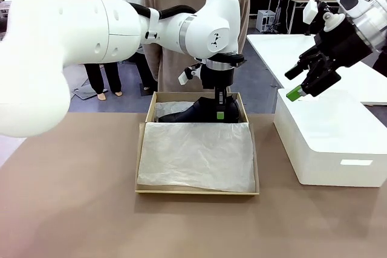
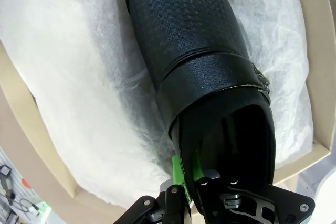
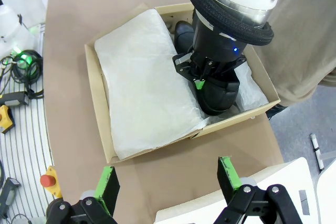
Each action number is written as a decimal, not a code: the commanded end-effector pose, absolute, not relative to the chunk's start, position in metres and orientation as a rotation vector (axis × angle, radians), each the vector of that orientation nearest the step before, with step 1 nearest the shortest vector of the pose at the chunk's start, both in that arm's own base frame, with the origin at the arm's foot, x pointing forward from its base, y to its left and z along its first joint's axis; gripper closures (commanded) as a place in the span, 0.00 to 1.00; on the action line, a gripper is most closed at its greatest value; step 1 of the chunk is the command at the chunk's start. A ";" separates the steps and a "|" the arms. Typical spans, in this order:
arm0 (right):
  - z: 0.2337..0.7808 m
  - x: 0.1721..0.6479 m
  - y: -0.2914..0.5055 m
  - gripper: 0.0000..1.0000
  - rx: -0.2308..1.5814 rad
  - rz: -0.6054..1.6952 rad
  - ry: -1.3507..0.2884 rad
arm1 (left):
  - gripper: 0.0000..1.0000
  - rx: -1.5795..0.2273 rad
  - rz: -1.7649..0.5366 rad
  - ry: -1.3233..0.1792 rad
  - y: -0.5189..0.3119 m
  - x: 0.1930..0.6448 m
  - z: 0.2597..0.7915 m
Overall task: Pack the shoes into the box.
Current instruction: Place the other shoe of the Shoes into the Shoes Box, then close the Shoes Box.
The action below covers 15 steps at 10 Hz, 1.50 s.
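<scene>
The box (image 1: 143,149) holds white tissue paper (image 1: 196,155) and one shoe (image 2: 184,35) (at its far end); the left claw (image 2: 186,174) is clamped on the shoe's collar, and the right claw (image 3: 167,174) has its fingers apart.

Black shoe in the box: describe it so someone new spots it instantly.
Find the tan cardboard box on the brown table, left of the white box. At its far end, beyond the folded white tissue paper, lies the black shoe, its collar clamped in the left pincer. Black, textured, with a strap across, it stands out from the pale paper and card around it.
</scene>
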State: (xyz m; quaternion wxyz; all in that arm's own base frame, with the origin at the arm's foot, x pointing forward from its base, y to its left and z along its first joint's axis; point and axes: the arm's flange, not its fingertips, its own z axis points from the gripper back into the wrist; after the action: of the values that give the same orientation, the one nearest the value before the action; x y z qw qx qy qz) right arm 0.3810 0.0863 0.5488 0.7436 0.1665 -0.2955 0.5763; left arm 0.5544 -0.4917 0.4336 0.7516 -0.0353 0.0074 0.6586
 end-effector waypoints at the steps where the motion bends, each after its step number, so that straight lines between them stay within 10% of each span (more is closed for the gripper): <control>1: 0.549 0.383 0.086 0.00 0.387 1.284 -0.672 | 0.55 -0.052 1.493 -0.001 -0.496 0.555 0.451; 4: 0.549 0.383 0.086 0.00 0.387 1.284 -0.672 | 0.00 -0.024 1.511 -0.013 -0.488 0.552 0.489; 8: 0.549 0.383 0.086 0.00 0.387 1.284 -0.672 | 0.00 -0.042 1.514 0.023 -0.459 0.554 0.536; 9: 0.549 0.383 0.086 0.00 0.387 1.284 -0.672 | 0.00 -0.023 1.378 0.247 -0.433 0.571 0.523; 10: 0.549 0.383 0.086 0.00 0.387 1.284 -0.672 | 0.00 -0.070 1.472 -0.001 -0.462 0.548 0.534; 15: 0.549 0.383 0.086 0.00 0.387 1.284 -0.672 | 0.00 -0.070 1.472 -0.001 -0.462 0.548 0.534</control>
State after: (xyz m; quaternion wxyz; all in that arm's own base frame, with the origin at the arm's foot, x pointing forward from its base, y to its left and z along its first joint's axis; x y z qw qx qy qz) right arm 0.3810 0.0863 0.5488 0.7436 0.1664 -0.2955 0.5763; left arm 0.5469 -0.4667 0.5311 0.7531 -0.0379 0.0107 0.6567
